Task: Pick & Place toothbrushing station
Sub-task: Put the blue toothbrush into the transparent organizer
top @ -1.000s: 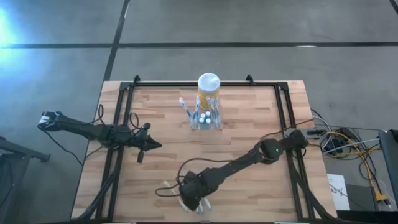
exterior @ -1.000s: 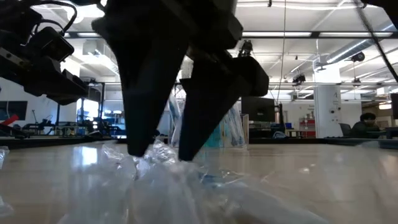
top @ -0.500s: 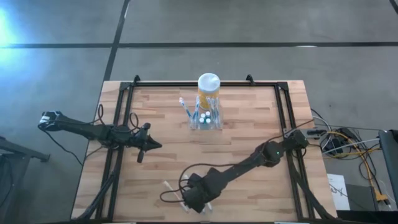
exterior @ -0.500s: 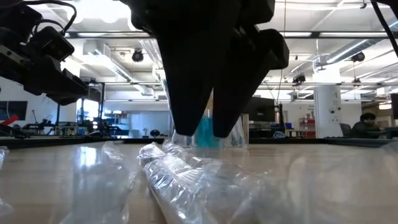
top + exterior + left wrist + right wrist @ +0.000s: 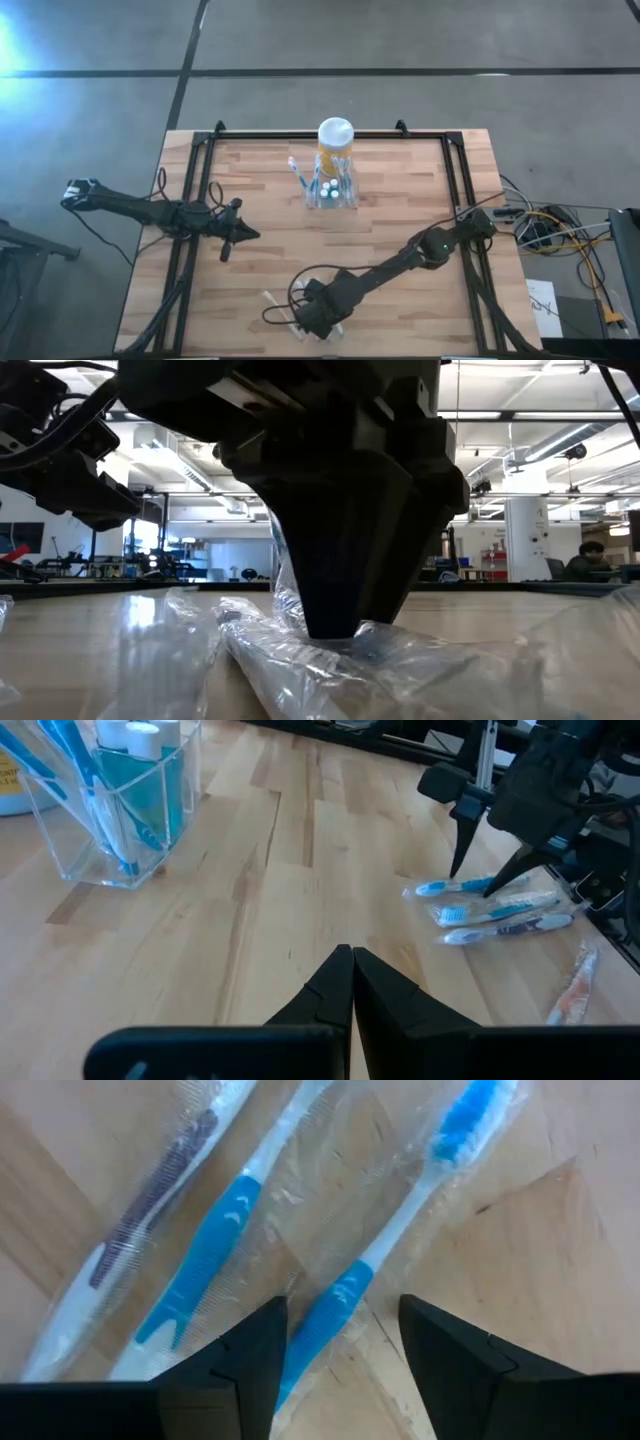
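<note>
1. Station (image 5: pixel 331 187) sitting at 12 o'clock, beside jar (image 5: pixel 335 137).
2. Right gripper (image 5: pixel 340 1342) at 6 o'clock, jaws parted, straddling wrapped toothbrush (image 5: pixel 385 1245) for pickup.
3. Left gripper (image 5: pixel 351 982) waiting at 9 o'clock, jaws clenched.

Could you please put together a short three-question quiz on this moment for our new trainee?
1. True or false: the right gripper stands open with a wrapped blue toothbrush between its fingers.
2. Where is the toothbrushing station? A) at the table's near edge, B) toward the far side of the table, in front of the yellow jar, C) in the left gripper.
3. Fill in: the left gripper's fingers are ____.

Key: 1 true; 2 B; 3 shut, over bare wood at the table's left.
</note>
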`<state>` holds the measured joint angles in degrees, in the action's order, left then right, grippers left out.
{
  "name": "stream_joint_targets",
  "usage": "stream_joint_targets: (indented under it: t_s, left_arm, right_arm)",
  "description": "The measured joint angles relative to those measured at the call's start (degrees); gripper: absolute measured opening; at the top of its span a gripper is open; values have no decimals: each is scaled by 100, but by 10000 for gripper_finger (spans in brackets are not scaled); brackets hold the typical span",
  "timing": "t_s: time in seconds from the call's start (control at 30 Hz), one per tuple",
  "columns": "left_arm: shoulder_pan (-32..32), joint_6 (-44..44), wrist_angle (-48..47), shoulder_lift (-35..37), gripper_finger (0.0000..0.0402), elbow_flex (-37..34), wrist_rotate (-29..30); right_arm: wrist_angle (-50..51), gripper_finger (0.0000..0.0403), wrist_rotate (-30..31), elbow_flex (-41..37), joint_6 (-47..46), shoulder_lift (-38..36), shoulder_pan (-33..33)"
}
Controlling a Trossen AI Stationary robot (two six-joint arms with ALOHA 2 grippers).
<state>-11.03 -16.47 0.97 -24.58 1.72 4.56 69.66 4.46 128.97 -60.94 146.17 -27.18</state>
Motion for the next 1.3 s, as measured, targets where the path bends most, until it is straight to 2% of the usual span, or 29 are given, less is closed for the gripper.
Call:
stream_joint_targets:
  t_s: [0.13,0.4,0.63,0.97,1.1,1.2,1.3]
  left_arm:
    - [0,1,-12,0,14,0,0]
    - [0,285,-13,0,14,0,-4]
    - [4,448,-18,24,14,52,-232]
    - [4,632,130,54,14,354,-227]
    - [2,1014,437,155,9,411,-518]
    - [-2,1061,603,308,4,426,-853]
    - [-2,980,605,492,6,422,-872]
  right_arm:
    - [2,148,-23,-32,251,-5,-2]
    - [65,22,6,14,964,-17,41]
    - [127,14,504,-29,1580,-292,46]
    - [-158,13,1296,-376,2501,-1518,-157]
    - [-1319,13,1666,-991,3562,-2329,-381]
    - [-2589,13,1651,-1855,4396,-2971,-487]
    - [-3642,13,1646,-2868,4999,-3738,-529]
